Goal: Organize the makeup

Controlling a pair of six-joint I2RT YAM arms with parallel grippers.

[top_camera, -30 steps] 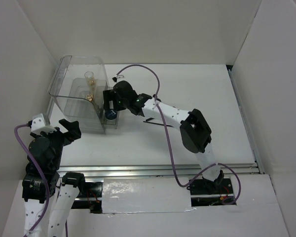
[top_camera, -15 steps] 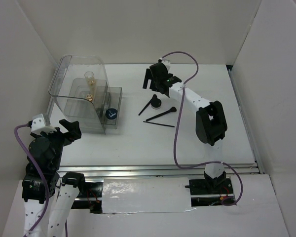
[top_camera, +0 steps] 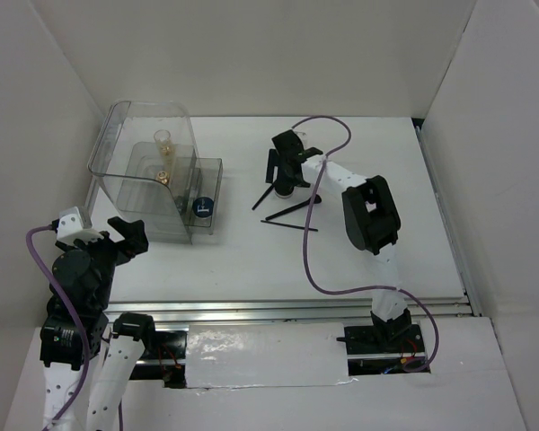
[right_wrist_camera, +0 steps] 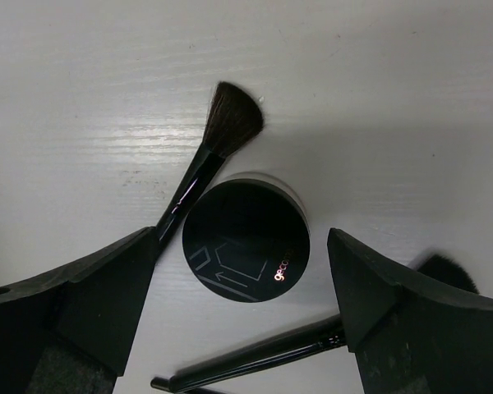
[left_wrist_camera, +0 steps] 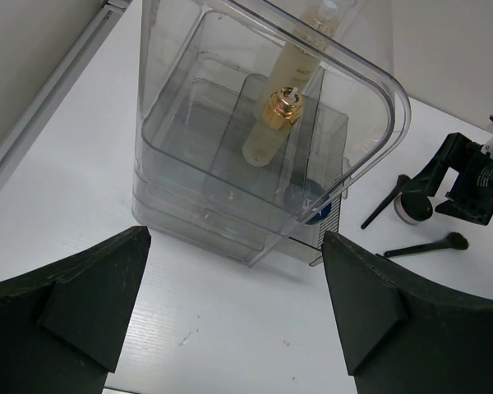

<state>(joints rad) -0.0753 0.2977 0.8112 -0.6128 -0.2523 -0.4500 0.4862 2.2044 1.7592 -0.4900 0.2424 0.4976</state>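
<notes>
The black compact (right_wrist_camera: 245,240) lies on the table between the open jaws of my right gripper (right_wrist_camera: 242,250), which hovers just above it (top_camera: 285,187). One brush (right_wrist_camera: 205,164) lies by its left side, a second brush (right_wrist_camera: 263,357) below it, and a thin one (top_camera: 289,224) further forward. The tall pale-yellow bottle (left_wrist_camera: 300,57) and the amber gold-capped bottle (left_wrist_camera: 271,131) stand inside the clear box (top_camera: 117,175). The dark blue compact (top_camera: 202,208) lies in its pulled-out drawer on the right. My left gripper (left_wrist_camera: 234,271) is open and empty, in front of the box.
White walls enclose the table on the left, back and right. A metal rail (top_camera: 296,310) runs along the table's near edge. The right arm's purple cable (top_camera: 319,135) loops above the brushes.
My right gripper has left the box's pulled-out drawer, where the dark blue compact stays, moved right and come down over the black compact. The left arm has not moved.
</notes>
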